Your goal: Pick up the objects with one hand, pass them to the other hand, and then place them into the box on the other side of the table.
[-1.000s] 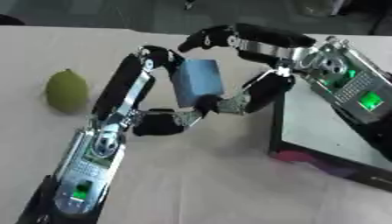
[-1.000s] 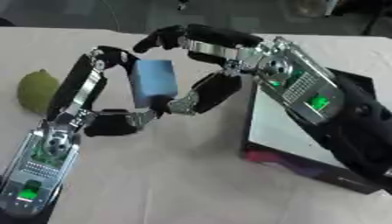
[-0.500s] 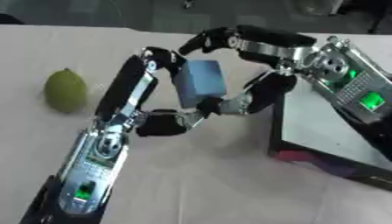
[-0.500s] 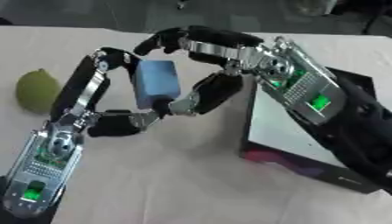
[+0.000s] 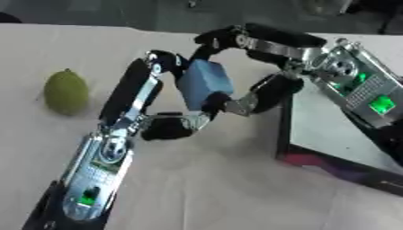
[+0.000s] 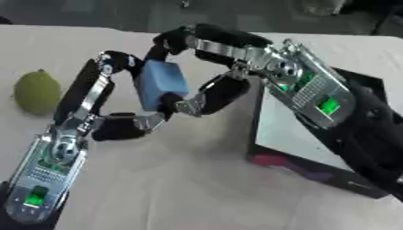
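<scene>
Blue block [image 5: 204,85] was held above the table, between both hands, left of the box [image 5: 330,130]. Left hand [image 5: 157,108] had fingers and thumb curled about it; right hand [image 5: 252,67] was closed over it from above and below. Judgement: the left should let go only once the right bears the block alone. Against the earlier frames, little had changed. A green fruit [image 5: 66,92] lay untouched, well apart.

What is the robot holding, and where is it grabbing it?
A blue block, mid-handover: the left hand grips its left side and bottom, the right hand its top and right side.
</scene>
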